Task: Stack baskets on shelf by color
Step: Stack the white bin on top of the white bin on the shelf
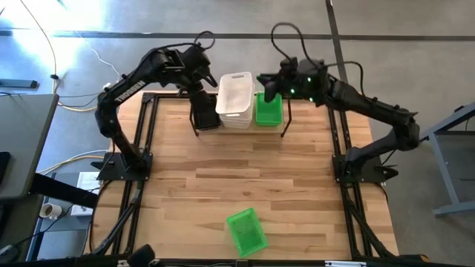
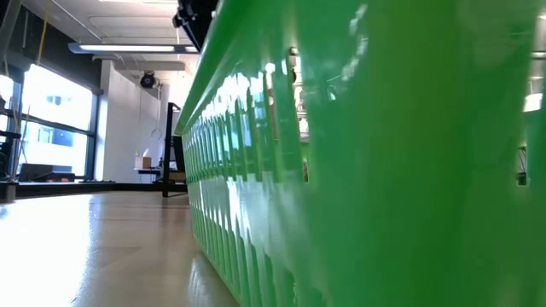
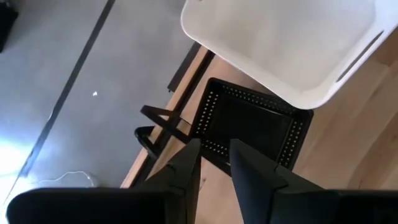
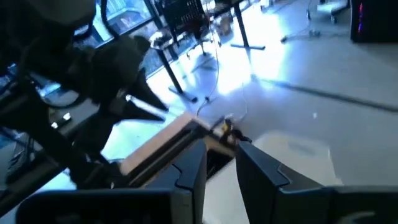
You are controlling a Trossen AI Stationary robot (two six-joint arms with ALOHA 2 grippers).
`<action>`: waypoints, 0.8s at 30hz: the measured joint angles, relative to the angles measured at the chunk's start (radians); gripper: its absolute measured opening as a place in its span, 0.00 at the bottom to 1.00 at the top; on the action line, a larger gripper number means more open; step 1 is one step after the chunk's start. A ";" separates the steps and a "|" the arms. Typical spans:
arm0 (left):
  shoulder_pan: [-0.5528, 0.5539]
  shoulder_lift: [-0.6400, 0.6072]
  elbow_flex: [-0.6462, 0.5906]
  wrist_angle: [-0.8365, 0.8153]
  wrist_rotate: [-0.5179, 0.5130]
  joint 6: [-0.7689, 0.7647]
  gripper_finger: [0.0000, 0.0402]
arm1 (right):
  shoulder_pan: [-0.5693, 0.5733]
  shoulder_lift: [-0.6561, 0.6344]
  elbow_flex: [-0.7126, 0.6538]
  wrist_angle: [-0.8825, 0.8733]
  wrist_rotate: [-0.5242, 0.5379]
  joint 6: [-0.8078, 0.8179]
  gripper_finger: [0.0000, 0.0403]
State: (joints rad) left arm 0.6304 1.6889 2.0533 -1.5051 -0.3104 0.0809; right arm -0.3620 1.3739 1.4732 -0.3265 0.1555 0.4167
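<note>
Both grippers are held above the shelf (image 1: 286, 119) at the table's far edge: left gripper (image 3: 214, 163) over the black baskets (image 1: 204, 111), right gripper (image 4: 221, 165) over the green ones (image 1: 269, 109); each shows narrowly parted fingers holding nothing. White baskets (image 1: 236, 99) sit between. One green basket (image 1: 246, 231) lies at the near edge.

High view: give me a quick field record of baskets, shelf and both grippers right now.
shelf: far edge of table, centre
black baskets: shelf's left slot
white baskets: middle slot
green baskets: right slot
loose green basket: near edge of table, off the shelf
left gripper: above the black baskets, empty, fingers slightly apart
right gripper: above the green baskets, empty, fingers slightly apart
</note>
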 joint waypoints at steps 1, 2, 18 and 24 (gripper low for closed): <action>0.000 -0.009 0.000 0.000 0.001 0.000 0.19 | -0.010 0.018 0.033 -0.013 -0.001 -0.012 0.18; 0.000 -0.018 0.000 0.000 0.001 0.001 0.19 | -0.022 0.037 0.067 -0.042 -0.004 -0.014 0.18; 0.000 -0.307 -0.438 0.337 0.156 -0.008 0.19 | -0.098 0.346 0.497 -0.571 -0.011 0.173 0.18; 0.000 -0.376 -0.580 0.406 0.157 -0.026 0.19 | -0.103 0.406 0.496 -0.589 -0.018 0.201 0.18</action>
State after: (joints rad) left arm 0.6308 1.3126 1.4736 -1.0995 -0.1537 0.0549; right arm -0.4648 1.7796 1.9696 -0.9152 0.1371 0.6182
